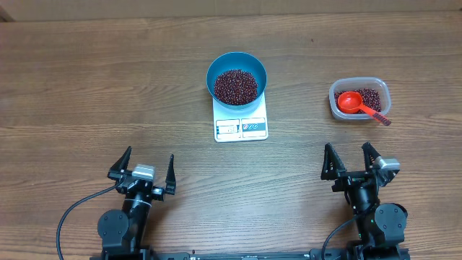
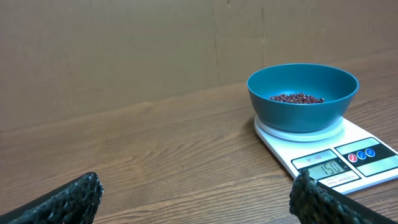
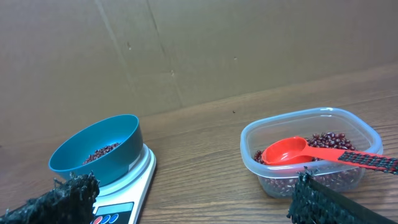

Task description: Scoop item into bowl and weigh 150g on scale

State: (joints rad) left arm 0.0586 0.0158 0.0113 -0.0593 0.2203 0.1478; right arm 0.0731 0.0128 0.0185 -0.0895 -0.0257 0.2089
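Note:
The blue bowl (image 1: 237,78) stands on the white scale (image 1: 241,127) at the table's middle back, holding a heap of dark red-brown beans (image 1: 236,85). From the left wrist the bowl (image 2: 303,98) sits on the scale (image 2: 329,155), whose display reads 150. More beans (image 1: 368,97) lie in a clear tub (image 1: 359,100) at the right, with a red scoop (image 1: 352,102) resting in it. My left gripper (image 1: 143,170) and right gripper (image 1: 354,163) are both open near the front edge, holding nothing. The right wrist view shows the bowl (image 3: 96,149), tub (image 3: 311,149) and scoop (image 3: 292,150).
A brown cardboard wall (image 2: 124,56) backs the table. Bare wooden tabletop (image 1: 94,94) stretches to the left of the scale and between the scale and the tub.

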